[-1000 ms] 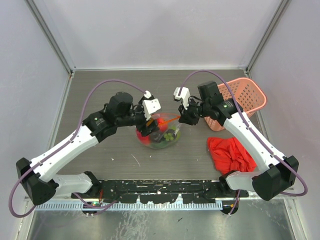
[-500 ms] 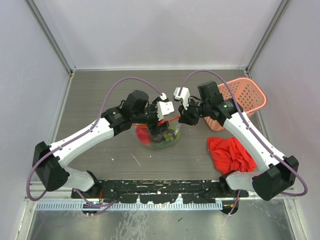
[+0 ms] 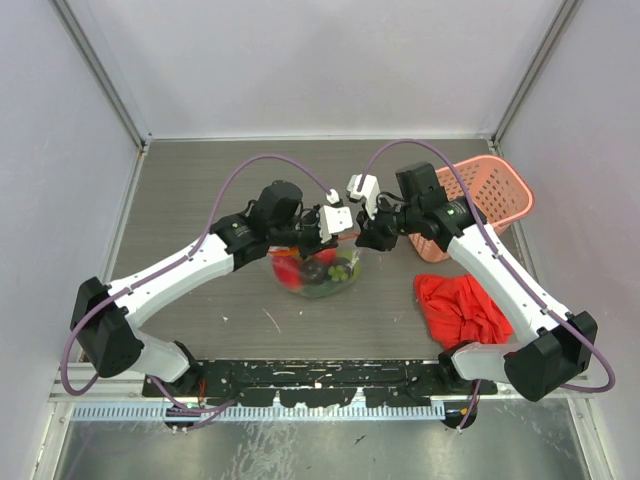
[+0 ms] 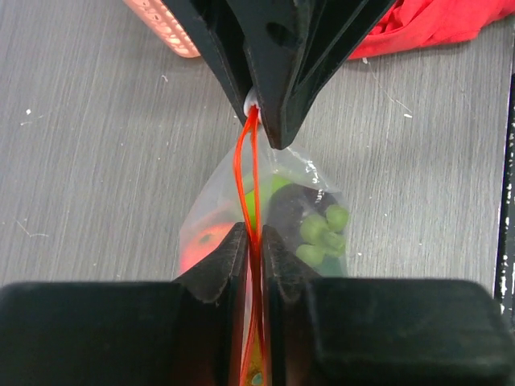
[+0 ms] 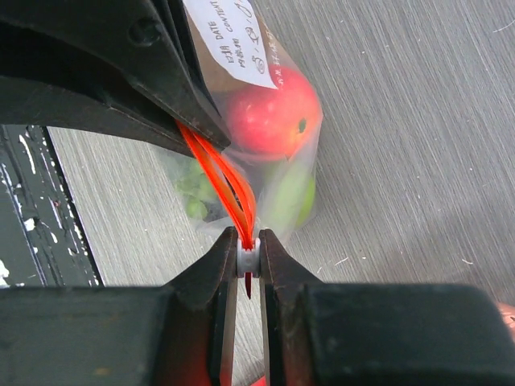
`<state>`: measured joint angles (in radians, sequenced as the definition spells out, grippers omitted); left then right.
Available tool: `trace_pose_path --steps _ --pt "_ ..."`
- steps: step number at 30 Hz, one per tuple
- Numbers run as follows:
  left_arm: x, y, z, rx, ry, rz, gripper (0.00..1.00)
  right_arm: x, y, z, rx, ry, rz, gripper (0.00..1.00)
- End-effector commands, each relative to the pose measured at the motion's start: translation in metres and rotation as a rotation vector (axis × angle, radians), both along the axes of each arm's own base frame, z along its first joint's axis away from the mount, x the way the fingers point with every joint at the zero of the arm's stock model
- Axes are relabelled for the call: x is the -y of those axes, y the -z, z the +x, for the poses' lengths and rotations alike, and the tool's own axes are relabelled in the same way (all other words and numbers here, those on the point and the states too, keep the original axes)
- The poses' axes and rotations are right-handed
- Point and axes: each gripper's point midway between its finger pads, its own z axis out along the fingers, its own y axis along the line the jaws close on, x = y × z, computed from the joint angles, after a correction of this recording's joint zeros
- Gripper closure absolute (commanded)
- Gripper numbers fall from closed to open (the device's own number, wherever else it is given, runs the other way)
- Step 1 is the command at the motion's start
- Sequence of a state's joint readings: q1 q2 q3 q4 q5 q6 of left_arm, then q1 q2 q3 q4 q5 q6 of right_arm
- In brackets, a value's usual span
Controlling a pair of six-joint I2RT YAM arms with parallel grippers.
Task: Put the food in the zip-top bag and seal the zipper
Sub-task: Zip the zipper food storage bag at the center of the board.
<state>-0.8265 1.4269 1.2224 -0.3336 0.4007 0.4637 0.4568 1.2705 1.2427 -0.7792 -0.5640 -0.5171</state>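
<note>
The clear zip-top bag (image 3: 318, 275) hangs between my two grippers just above the table, with the food inside: a red fruit (image 5: 273, 112), green grapes (image 4: 322, 233) and a dark piece. Its red-orange zipper (image 4: 249, 177) runs as a strip from one gripper to the other. My left gripper (image 4: 253, 235) is shut on the strip, both lips pressed between the pads. My right gripper (image 5: 248, 241) is shut on the white slider (image 5: 248, 259) at the zipper's end. In the top view the left gripper (image 3: 326, 243) and right gripper (image 3: 362, 238) stand close together.
A pink lattice basket (image 3: 492, 192) sits at the right behind the right arm. A crumpled red cloth (image 3: 462, 308) lies on the table at the front right. The bag's white label (image 5: 233, 40) faces the right wrist camera.
My left gripper has travelled right along the bag's top toward the right gripper and closed its jaws on the zipper strip. The right arm has held still.
</note>
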Motion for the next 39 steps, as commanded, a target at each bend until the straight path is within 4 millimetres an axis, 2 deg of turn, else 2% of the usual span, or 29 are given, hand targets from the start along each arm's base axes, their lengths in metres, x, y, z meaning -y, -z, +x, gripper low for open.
trace_pose_path --steps 1,3,5,12,18,29,34,39 --pt "0.008 -0.02 -0.006 0.046 0.056 -0.053 0.94 -0.01 -0.022 0.003 0.058 -0.037 0.073 0.93" --pt "0.005 -0.017 -0.008 0.045 0.062 -0.037 1.0 -0.011 -0.025 0.0 0.065 -0.052 0.084 0.87" --pt "0.001 -0.017 -0.011 0.05 0.064 -0.026 1.0 -0.011 -0.027 -0.003 0.079 -0.064 0.092 0.78" --pt "-0.016 -0.014 -0.015 0.055 0.022 -0.017 1.0 -0.013 -0.03 -0.012 0.1 -0.117 0.138 0.56" --pt "-0.024 -0.017 -0.015 0.023 -0.02 -0.054 1.0 -0.015 -0.031 -0.025 0.142 -0.158 0.225 0.43" --pt "-0.021 -0.02 -0.019 -0.014 -0.022 -0.09 1.0 -0.026 -0.018 -0.03 0.269 -0.162 0.408 0.45" --pt "-0.02 -0.019 -0.019 -0.018 -0.018 -0.094 1.0 -0.028 -0.004 -0.026 0.265 -0.154 0.41 0.49" --pt "-0.021 -0.017 -0.02 -0.021 -0.018 -0.092 1.0 -0.029 -0.001 -0.024 0.268 -0.159 0.418 0.54"
